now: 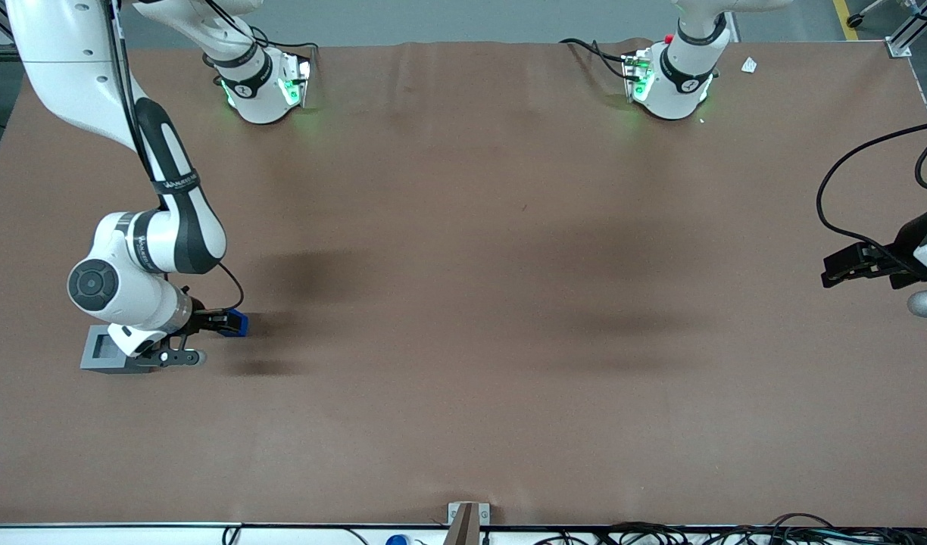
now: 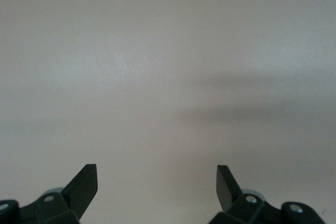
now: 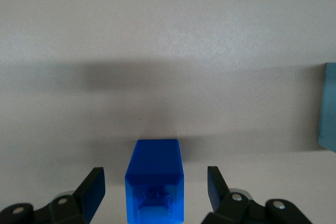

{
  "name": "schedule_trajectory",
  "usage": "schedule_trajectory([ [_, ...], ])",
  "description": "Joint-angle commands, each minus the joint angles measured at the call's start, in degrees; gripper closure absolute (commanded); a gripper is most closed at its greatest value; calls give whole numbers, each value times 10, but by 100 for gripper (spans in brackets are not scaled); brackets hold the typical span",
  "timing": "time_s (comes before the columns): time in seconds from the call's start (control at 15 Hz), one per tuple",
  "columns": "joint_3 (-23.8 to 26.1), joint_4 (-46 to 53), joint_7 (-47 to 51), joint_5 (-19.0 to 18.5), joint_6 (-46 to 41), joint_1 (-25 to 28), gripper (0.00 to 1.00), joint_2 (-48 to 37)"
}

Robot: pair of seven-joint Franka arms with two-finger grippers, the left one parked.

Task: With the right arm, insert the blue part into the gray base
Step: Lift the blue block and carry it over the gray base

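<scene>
The blue part (image 1: 238, 323) lies on the brown table at the working arm's end, beside the gray base (image 1: 101, 350) and slightly farther from the front camera. The right arm's gripper (image 1: 229, 324) is above the table with its fingers on either side of the blue part. In the right wrist view the gripper (image 3: 155, 177) is open. The blue part (image 3: 155, 179) sits between the fingers (image 3: 94, 187) with a gap on each side. An edge of the gray base (image 3: 329, 108) shows there too. The wrist hides part of the base in the front view.
The brown table cover (image 1: 463, 303) spreads wide toward the parked arm's end. Two arm mounts (image 1: 263, 91) (image 1: 672, 79) stand at the table's edge farthest from the front camera. A small bracket (image 1: 467, 518) sits at the nearest edge.
</scene>
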Motion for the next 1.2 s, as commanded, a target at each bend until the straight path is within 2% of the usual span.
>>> schedule_trajectory([
  [0.0,3,-13,5,5,5,-2,14,0],
  [0.2,3,-14,4,5,-1,-3,15,0],
  [0.4,3,-23,3,5,-2,-3,22,-1],
  [0.6,3,-28,-2,5,-3,9,40,-4],
  [0.67,3,-28,-1,5,-10,9,48,-4],
  [0.8,3,-27,-1,5,-19,9,82,-5],
  [0.87,3,-22,-1,5,-30,9,92,-5],
  [0.93,3,-20,-2,4,-33,9,97,-5],
  [1.13,2,-7,-6,3,-37,5,98,-12],
])
